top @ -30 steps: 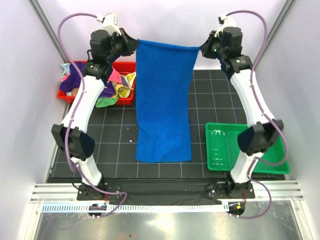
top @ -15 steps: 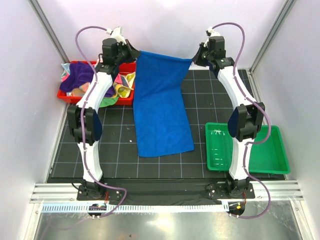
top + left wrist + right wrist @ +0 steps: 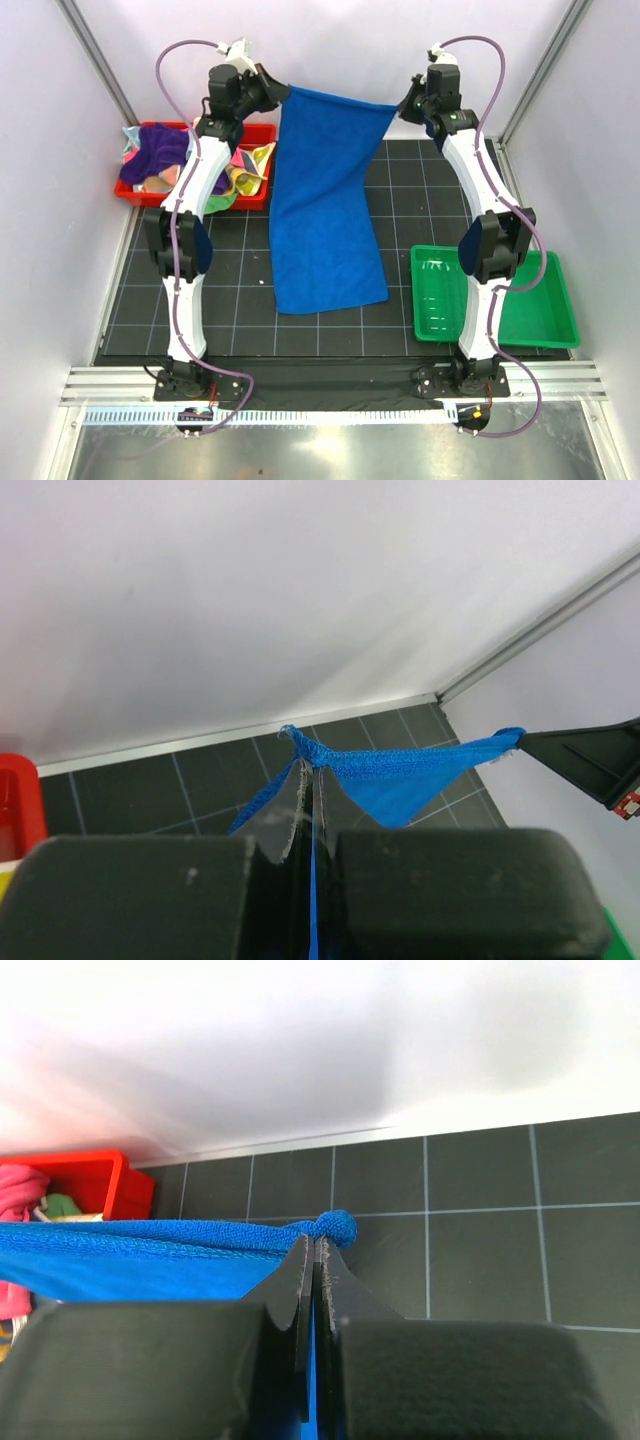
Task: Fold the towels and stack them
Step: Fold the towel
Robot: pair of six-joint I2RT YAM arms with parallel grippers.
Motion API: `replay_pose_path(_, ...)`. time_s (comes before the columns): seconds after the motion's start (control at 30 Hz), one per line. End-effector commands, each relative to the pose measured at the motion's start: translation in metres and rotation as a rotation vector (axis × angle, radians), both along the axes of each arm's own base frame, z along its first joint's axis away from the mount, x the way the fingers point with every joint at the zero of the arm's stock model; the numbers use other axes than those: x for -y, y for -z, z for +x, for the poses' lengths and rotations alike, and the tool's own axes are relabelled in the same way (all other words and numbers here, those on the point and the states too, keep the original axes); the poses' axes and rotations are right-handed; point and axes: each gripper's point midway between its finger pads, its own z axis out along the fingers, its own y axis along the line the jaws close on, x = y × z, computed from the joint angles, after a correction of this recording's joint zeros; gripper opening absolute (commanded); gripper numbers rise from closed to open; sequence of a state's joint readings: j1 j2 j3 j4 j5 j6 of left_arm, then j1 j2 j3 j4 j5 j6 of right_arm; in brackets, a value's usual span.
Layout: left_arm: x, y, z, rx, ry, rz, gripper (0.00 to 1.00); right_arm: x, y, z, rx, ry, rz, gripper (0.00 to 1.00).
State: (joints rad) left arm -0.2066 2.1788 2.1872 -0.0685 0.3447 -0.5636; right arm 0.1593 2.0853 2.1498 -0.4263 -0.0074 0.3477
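A royal blue towel [image 3: 325, 210] hangs stretched between both arms at the back of the mat, its lower end lying on the mat [image 3: 330, 285]. My left gripper [image 3: 280, 92] is shut on the towel's top left corner [image 3: 305, 745]. My right gripper [image 3: 402, 105] is shut on the top right corner [image 3: 335, 1227]. The top edge [image 3: 420, 765] runs taut between them. More towels [image 3: 165, 150], purple, pink, green and yellow, lie heaped in the red tray [image 3: 255, 135] at the back left.
A green tray [image 3: 545, 330] sits at the right front of the black gridded mat [image 3: 230, 290]. White walls with metal posts close in the back and both sides, close behind the two grippers.
Both arms have reached farther back and up, carrying the towel's top edge toward the rear wall. The towel's lower end has stayed where it was on the mat.
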Motion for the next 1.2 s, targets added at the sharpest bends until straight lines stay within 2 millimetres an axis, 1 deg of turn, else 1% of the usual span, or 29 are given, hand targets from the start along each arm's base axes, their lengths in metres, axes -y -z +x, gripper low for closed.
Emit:
replay_pose_path(0.0,-0.017,-0.04,0.013,0.114,-0.053,-0.035,0.0,0.039,-0.077,-0.014,0.161,0.15,-0.028,0.01)
replay_pose_path(0.07,-0.017,-0.042,0.014,0.119,-0.059,-0.038,0.0,0.042,-0.088,-0.017,0.183,0.16,-0.028,0.01)
replay_pose_path(0.13,-0.019,-0.046,0.015,0.13,-0.066,-0.04,0.0,0.041,-0.092,-0.015,0.193,0.159,-0.025,0.01)
replay_pose_path(0.17,-0.023,-0.047,0.016,0.13,-0.074,-0.043,0.0,0.04,-0.1,-0.014,0.211,0.155,-0.022,0.01)
replay_pose_path(0.2,-0.025,-0.048,0.017,0.13,-0.08,-0.046,0.0,0.039,-0.092,-0.006,0.198,0.153,-0.023,0.01)
replay_pose_path(0.23,-0.026,-0.05,0.016,0.132,-0.085,-0.048,0.0,0.036,-0.091,-0.004,0.196,0.144,-0.021,0.01)
replay_pose_path(0.27,-0.03,-0.05,0.018,0.132,-0.095,-0.046,0.0,0.036,-0.096,0.0,0.212,0.143,-0.017,0.01)
replay_pose_path(0.3,-0.032,-0.057,0.018,0.157,-0.098,-0.051,0.0,0.035,-0.082,0.009,0.19,0.144,-0.018,0.01)
replay_pose_path(0.33,-0.034,-0.058,0.019,0.16,-0.103,-0.052,0.0,0.033,-0.078,0.014,0.189,0.142,-0.018,0.01)
replay_pose_path(0.37,-0.038,-0.059,0.021,0.164,-0.11,-0.054,0.0,0.032,-0.08,0.017,0.196,0.142,-0.013,0.01)
replay_pose_path(0.4,-0.039,-0.059,0.022,0.165,-0.113,-0.055,0.0,0.032,-0.074,0.021,0.189,0.14,-0.013,0.01)
replay_pose_path(0.43,-0.041,-0.055,0.025,0.161,-0.116,-0.053,0.0,0.029,-0.062,0.028,0.177,0.136,-0.013,0.01)
replay_pose_path(0.47,-0.045,-0.056,0.027,0.164,-0.121,-0.054,0.0,0.029,-0.06,0.031,0.178,0.135,-0.012,0.01)
replay_pose_path(0.53,-0.047,-0.052,0.03,0.156,-0.119,-0.059,0.0,0.027,-0.045,0.039,0.156,0.131,-0.011,0.01)
replay_pose_path(0.6,-0.046,-0.045,0.033,0.145,-0.113,-0.057,0.0,0.024,-0.036,0.042,0.145,0.121,-0.004,0.01)
replay_pose_path(0.63,-0.046,-0.044,0.033,0.147,-0.11,-0.054,0.0,0.023,-0.026,0.044,0.127,0.119,-0.007,0.01)
replay_pose_path(0.67,-0.046,-0.038,0.035,0.135,-0.11,-0.051,0.0,0.023,-0.023,0.044,0.121,0.119,-0.007,0.01)
replay_pose_path(0.73,-0.043,-0.034,0.035,0.132,-0.095,-0.049,0.0,0.023,-0.015,0.044,0.107,0.119,-0.009,0.01)
replay_pose_path(0.77,-0.042,-0.027,0.036,0.12,-0.091,-0.048,0.0,0.021,-0.013,0.043,0.104,0.112,-0.008,0.01)
replay_pose_path(0.8,-0.041,-0.025,0.036,0.116,-0.088,-0.049,0.0,0.023,-0.012,0.043,0.102,0.115,-0.009,0.01)
replay_pose_path(0.83,-0.041,-0.025,0.035,0.122,-0.083,-0.053,0.0,0.021,-0.008,0.042,0.093,0.105,-0.006,0.01)
replay_pose_path(0.9,-0.04,-0.021,0.034,0.11,-0.08,-0.054,0.0,0.019,-0.008,0.039,0.089,0.096,0.001,0.01)
replay_pose_path(0.93,-0.041,-0.021,0.032,0.111,-0.08,-0.054,0.0,0.019,-0.004,0.038,0.078,0.093,0.0,0.01)
replay_pose_path(1.0,-0.042,-0.019,0.029,0.105,-0.083,-0.047,0.0,0.019,-0.007,0.033,0.071,0.087,0.003,0.01)
replay_pose_path(1.03,-0.043,-0.019,0.027,0.104,-0.088,-0.045,0.0,0.018,-0.001,0.03,0.057,0.085,0.004,0.01)
replay_pose_path(1.07,-0.043,-0.018,0.026,0.101,-0.089,-0.043,0.0,0.017,-0.002,0.027,0.055,0.082,0.009,0.01)
replay_pose_path(1.1,-0.044,-0.015,0.023,0.086,-0.09,-0.042,0.0,0.017,-0.011,0.021,0.068,0.08,0.016,0.01)
replay_pose_path(1.13,-0.043,-0.013,0.02,0.081,-0.087,-0.043,0.0,0.017,-0.003,0.017,0.047,0.079,0.023,0.01)
replay_pose_path(1.17,-0.045,-0.013,0.018,0.078,-0.088,-0.045,0.0,0.015,-0.002,0.014,0.041,0.071,0.029,0.01)
